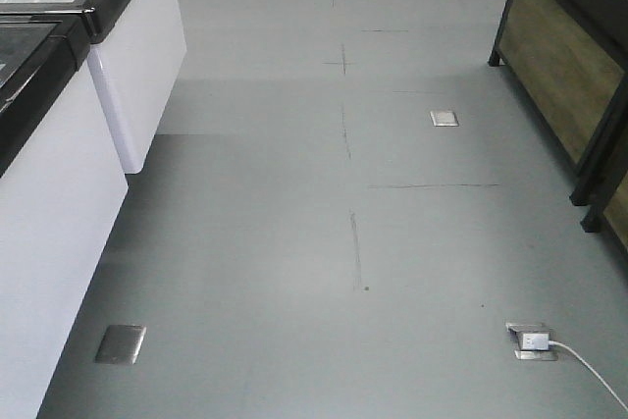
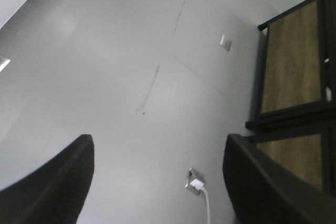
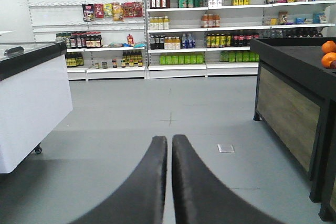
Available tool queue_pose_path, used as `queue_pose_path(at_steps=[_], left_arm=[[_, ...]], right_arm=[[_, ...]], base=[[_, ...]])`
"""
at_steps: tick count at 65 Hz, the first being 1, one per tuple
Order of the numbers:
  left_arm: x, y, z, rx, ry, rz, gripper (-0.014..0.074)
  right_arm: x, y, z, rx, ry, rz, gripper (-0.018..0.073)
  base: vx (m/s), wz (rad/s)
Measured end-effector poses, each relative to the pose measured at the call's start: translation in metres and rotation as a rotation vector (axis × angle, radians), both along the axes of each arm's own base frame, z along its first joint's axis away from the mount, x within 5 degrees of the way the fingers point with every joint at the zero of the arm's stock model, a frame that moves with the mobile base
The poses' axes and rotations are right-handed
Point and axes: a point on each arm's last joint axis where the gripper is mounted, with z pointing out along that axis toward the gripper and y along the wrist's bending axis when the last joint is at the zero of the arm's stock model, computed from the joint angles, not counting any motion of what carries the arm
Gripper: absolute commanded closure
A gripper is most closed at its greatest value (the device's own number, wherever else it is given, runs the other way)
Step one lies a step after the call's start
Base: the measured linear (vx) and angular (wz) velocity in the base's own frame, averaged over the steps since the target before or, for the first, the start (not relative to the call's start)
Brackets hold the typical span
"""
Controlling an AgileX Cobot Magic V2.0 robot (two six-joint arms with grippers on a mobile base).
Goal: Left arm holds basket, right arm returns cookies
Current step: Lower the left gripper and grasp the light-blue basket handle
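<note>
- Your left gripper [image 2: 157,182] is the nearest thing to its wrist camera. Its two black textured fingers [image 2: 58,182] stand wide apart at the lower corners of the view, and only floor and a metal floor socket with a white plug and cable show between them. It is spread open and it holds nothing.
- Your right gripper [image 3: 169,141] is also very close to its own camera. Its two black curved fingers [image 3: 142,182] lie side by side with only a thin slit between them. It is closed and nothing is inside.
- Past the left gripper, nearer to its right finger, a square metal floor socket with a white plug and white cable [image 2: 196,183] sits in the smooth grey floor [image 2: 105,77].
- To the right of the left gripper stands a black-framed stand with brown wooden panels [image 2: 291,61].
- Ahead of the right gripper and to its right, you see this stand from the side, with round orange fruits [image 3: 329,53] on its dark top.
- Ahead and to the left of the right gripper is a white cabinet with a black top edge [image 3: 31,103].
- Far ahead of the right gripper are white shop shelves full of coloured bottles [image 3: 210,19].
- No view shows the light blue plastic basket or the dark navy cookies carton, so you cannot tell where they are.
</note>
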Motion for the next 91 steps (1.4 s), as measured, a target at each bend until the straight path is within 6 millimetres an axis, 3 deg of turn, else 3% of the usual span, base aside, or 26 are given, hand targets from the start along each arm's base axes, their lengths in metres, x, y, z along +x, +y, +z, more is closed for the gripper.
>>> queue_pose_path(at_steps=[18,40,56,72,91], left_arm=[[-0.022,0.084,0.041,-0.146,-0.163,0.275,0.0109],[-0.046,0.174,0.044,-0.219,-0.228,0.475,0.0143],[-0.039,0.228,0.051,-0.233,-0.308,0.509,0.0143],[-0.015,0.274,0.032,-0.334,-0.325,0.483,0.0143],[0.003,0.308,0.001,-0.459,-0.401,0.482,0.0143]], right_arm=[[0.000,0.000,0.000,0.000,0.000,0.000,0.0566],[0.000,0.000,0.000,0.000,0.000,0.000,0.0566],[0.000,0.000,0.000,0.000,0.000,0.000,0.0566],[0.000,0.000,0.000,0.000,0.000,0.000,0.0566],[0.000,0.000,0.000,0.000,0.000,0.000,0.0566]], base=[[0.00,0.00],[0.00,0.00],[0.00,0.00],[0.00,0.00],[0.00,0.00]])
